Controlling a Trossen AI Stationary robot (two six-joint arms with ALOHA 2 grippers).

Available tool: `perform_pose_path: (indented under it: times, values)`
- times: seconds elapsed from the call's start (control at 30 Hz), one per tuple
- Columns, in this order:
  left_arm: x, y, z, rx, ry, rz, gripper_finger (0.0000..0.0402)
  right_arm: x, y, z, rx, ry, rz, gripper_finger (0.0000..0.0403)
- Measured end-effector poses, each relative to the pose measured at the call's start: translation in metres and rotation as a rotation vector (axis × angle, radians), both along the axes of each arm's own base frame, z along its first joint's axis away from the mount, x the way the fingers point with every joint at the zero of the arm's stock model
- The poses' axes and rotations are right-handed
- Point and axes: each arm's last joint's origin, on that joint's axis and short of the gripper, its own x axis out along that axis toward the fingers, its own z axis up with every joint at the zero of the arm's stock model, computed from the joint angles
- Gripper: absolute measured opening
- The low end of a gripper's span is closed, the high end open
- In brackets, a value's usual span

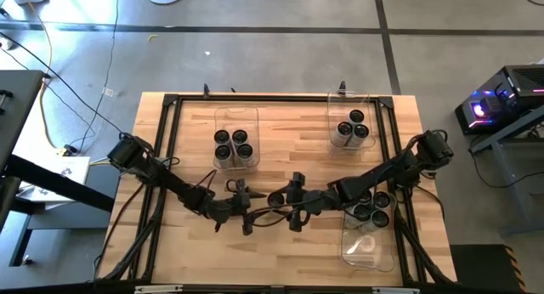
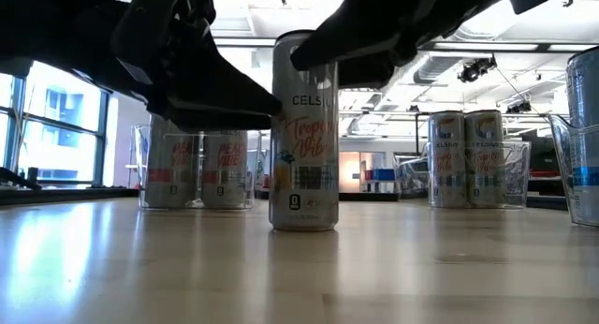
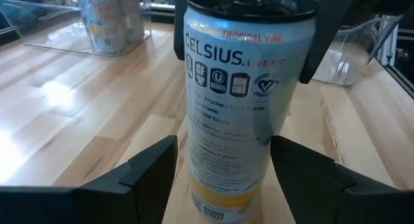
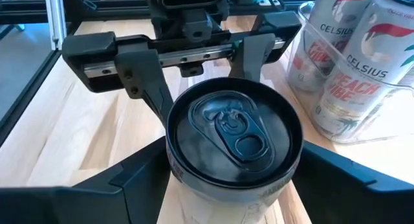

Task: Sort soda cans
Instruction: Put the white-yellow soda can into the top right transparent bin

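A tall white Celsius can stands upright on the pale wooden table, nearest the low camera and near the table's front middle. Both grippers meet at this can. The left gripper has its dark fingers closed on either side of the can's body, holding it. The right gripper straddles the can's upper part, fingers parted, close to the rim; whether they press the can cannot be told. Behind the can to the left, a clear plastic bin holds four cans. Behind to the right, a second bin holds three. Just right of the can, a third bin holds several more. Bare wood lies between the bins.
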Motion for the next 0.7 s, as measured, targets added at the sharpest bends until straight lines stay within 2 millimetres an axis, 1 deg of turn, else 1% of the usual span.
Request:
perform_pose_path:
  times: [0.23, 0.5, 0.6, 0.7]
  values:
    - [0.0001, 0.0001, 0.0003, 0.002, -0.002, 0.001, 0.0241, 0.0001, 0.0017, 0.0016, -0.041, -0.022, -0.008, 0.0288]
    - [0.0001, 0.0, 0.0002, 0.007, -0.001, -0.002, 0.0241, 0.0011, 0.0022, 0.0041, -0.042, -0.049, -0.015, 0.0287]
    - [0.0001, 0.0, 0.0002, 0.007, -0.001, -0.002, 0.0241, 0.0005, 0.0025, 0.0039, -0.057, -0.05, -0.038, 0.0274]
    - [0.0001, 0.0, 0.0002, 0.008, 0.0, -0.002, 0.0241, 0.0, 0.0038, 0.0039, -0.058, -0.051, -0.036, 0.0251]
